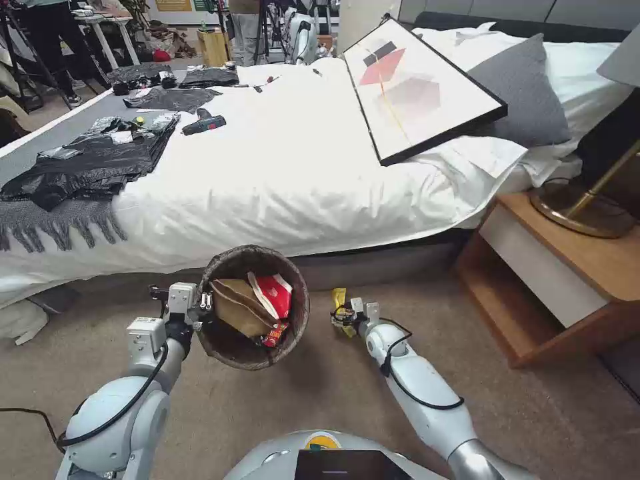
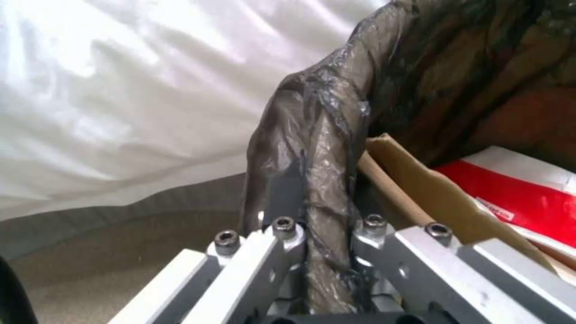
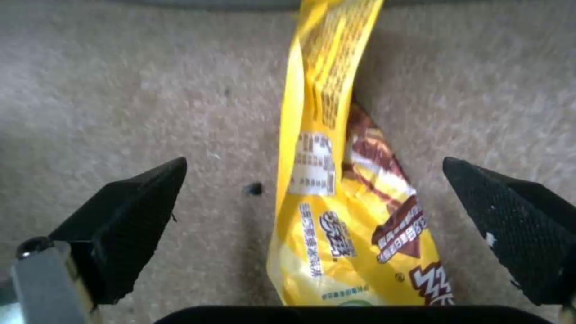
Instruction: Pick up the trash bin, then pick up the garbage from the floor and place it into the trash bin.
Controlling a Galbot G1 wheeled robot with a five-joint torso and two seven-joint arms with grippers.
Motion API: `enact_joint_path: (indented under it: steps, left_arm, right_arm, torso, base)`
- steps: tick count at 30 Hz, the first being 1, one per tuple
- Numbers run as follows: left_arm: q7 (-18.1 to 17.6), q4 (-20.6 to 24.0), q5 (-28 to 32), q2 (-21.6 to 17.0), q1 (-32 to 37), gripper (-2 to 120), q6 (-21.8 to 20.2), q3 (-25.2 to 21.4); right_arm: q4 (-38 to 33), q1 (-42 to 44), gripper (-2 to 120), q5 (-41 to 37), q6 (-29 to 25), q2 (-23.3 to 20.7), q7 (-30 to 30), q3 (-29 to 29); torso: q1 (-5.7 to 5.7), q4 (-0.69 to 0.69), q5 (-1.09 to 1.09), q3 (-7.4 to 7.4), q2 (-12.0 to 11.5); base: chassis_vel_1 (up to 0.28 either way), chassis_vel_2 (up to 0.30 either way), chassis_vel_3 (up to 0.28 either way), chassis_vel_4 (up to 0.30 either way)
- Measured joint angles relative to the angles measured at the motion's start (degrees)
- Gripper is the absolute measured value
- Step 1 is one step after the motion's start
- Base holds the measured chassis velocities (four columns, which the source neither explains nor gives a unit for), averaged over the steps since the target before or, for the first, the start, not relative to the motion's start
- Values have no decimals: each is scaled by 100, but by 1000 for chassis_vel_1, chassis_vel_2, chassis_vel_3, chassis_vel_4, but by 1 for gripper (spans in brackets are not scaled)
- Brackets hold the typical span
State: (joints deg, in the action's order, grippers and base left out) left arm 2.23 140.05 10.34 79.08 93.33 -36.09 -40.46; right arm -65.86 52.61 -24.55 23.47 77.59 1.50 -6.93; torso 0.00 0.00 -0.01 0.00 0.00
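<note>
Trash bin [image 1: 253, 307] hangs off the floor on the left, its bag-lined rim pinched tight in the left hand [image 1: 200, 301]; the left wrist view shows the fingers clamped on the folded dark bag [image 2: 318, 189]. Inside already lie a brown paper bag [image 1: 239, 307] and a red-and-white packet [image 1: 275, 293], so the first step looks done and the collecting is under way.

Just right of the bin, the right hand [image 1: 345, 313] is low over the carpet [image 1: 333, 400] at a yellow snack wrapper [image 3: 336, 189]. In the right wrist view its 2 black fingers [image 3: 132, 216] stand spread wide, 1 on each side of the wrapper, neither touching it, so nothing is grasped yet. The step in hand seems to be the pick of this wrapper. The next move likely calls for the fingers to settle onto the carpet and close squarely across the thin, slippery film, which could slide out or crumple away; then a lift and a short carry left over the rim.

Beyond them, a bed [image 1: 300, 167] with white sheets spans the far side, with black plastic bags [image 1: 87, 163] at its left and a framed picture [image 1: 420, 90] toward its right. A wooden nightstand [image 1: 567, 267] with a lamp base [image 1: 580, 210] stands at the far right.
</note>
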Motion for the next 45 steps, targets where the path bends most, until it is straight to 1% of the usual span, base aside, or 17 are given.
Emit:
enact_joint_path:
  steps: [17,18,20,21,22,25,26,27,28,30,31,35,36,40,41,43,45]
  left_arm:
    - [6,-54,24,-24,-55,3,0,17]
    - [6,-55,25,-24,-57,3,0,17]
    - [7,-62,25,-23,-62,3,0,17]
    - [7,-62,25,-23,-62,3,0,17]
    - [7,-65,26,-22,-65,3,0,17]
    - [7,-79,26,-17,-81,3,0,26]
    - [7,-79,26,-17,-81,3,0,26]
    - [7,-81,26,-17,-83,3,0,27]
    - [7,-86,26,-16,-86,3,0,27]
    - [7,-90,27,-16,-88,3,0,27]
    - [7,-90,27,-16,-88,3,0,27]
    - [6,-96,27,-19,-95,3,0,27]
    - [6,-96,27,-19,-95,3,0,27]
    - [6,-111,27,-20,-108,3,0,32]
    - [6,-111,27,-20,-108,3,0,32]
    - [6,-120,28,-20,-123,3,0,35]
    - [6,-123,28,-20,-130,3,0,37]
  right_arm:
    - [584,-190,100,170,-71,115,-35,60]
    - [590,-191,100,178,-75,115,-40,59]
    - [592,-193,94,193,-82,114,-44,57]
    - [592,-193,94,193,-82,114,-44,57]
    - [592,-193,90,194,-83,115,-44,55]
    - [568,-191,75,188,-73,112,-71,34]
    - [568,-191,75,188,-73,112,-71,34]
    - [565,-188,71,185,-73,108,-79,31]
    - [565,-184,64,181,-73,105,-85,23]
    - [588,-184,55,180,-77,105,-97,11]
    - [588,-184,55,180,-77,105,-97,11]
    - [646,-186,39,181,-94,109,-112,-30]
    - [646,-186,39,181,-94,109,-112,-30]
    - [691,-192,21,183,-114,117,-120,-51]
    - [691,-192,21,183,-114,117,-120,-51]
    - [709,-194,10,182,-128,115,-123,-56]
    - [715,-194,4,184,-133,114,-123,-61]
  torso:
    - [0,0,0,-1,0]
    - [0,0,0,0,0]
    - [0,0,0,-1,0]
    - [0,0,0,-1,0]
    - [0,0,0,-1,0]
    - [0,0,0,-1,0]
    - [0,0,0,-1,0]
    - [0,0,0,-1,0]
    - [0,0,0,-1,0]
    - [0,0,0,-1,0]
    - [0,0,0,-1,0]
    - [0,-1,0,-1,0]
    - [0,-1,0,-1,0]
    - [0,0,0,-1,0]
    - [0,0,0,-1,0]
    - [0,0,1,-1,0]
    - [0,0,1,-1,0]
  base:
    - [0,0,0,0]
    - [0,0,0,0]
    - [0,0,0,0]
    - [0,0,0,0]
    - [0,0,0,0]
    - [0,0,0,0]
    - [0,0,0,0]
    - [0,0,0,0]
    - [0,0,0,0]
    - [0,0,0,0]
    - [0,0,0,0]
    - [0,0,0,0]
    - [0,0,0,0]
    - [0,0,0,0]
    - [0,0,0,0]
    - [0,0,0,0]
    - [0,0,0,0]
